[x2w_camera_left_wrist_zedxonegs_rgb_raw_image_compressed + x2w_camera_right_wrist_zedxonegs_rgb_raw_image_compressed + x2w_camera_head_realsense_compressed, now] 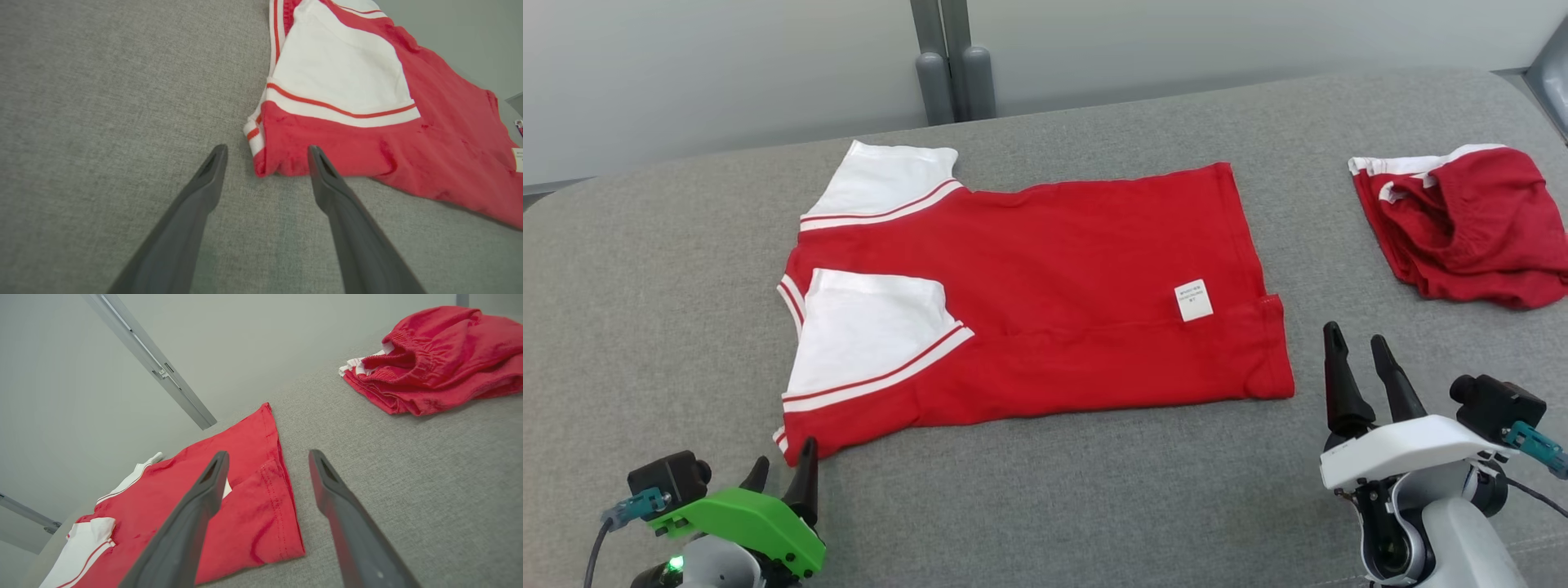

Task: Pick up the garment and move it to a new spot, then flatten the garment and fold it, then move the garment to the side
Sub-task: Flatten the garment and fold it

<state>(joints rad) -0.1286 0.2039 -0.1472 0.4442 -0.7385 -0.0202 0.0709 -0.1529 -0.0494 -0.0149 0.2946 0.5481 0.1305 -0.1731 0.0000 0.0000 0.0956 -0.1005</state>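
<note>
The left pincer (786, 461) is held spread wide with nothing gripped. Its dark fingers (327, 175) are set at the near left corner of the red T-shirt (1054, 269), one on either side of that corner in the left wrist view. Whether the cloth is actually touched cannot be told. The right pincer (1356, 335) is likewise opened fully and kept empty. It is placed over bare grey cloth just beside the T-shirt's near right hem corner, clear of the fabric. The T-shirt is laid flat across the middle of the grey padded bench (645, 310), collar end towards the left and hem towards the right. One white sleeve (866, 335) with red stripes is folded in over the red body, and the other white sleeve (886, 180) is spread out at the far left. A small white label (1193, 300) is seen near the hem. Well apart, at the far right of the bench, a second red garment (1462, 224) with white trim is left crumpled in a heap. Behind the bench, a pale wall and grey upright posts (954, 73) are seen.
</note>
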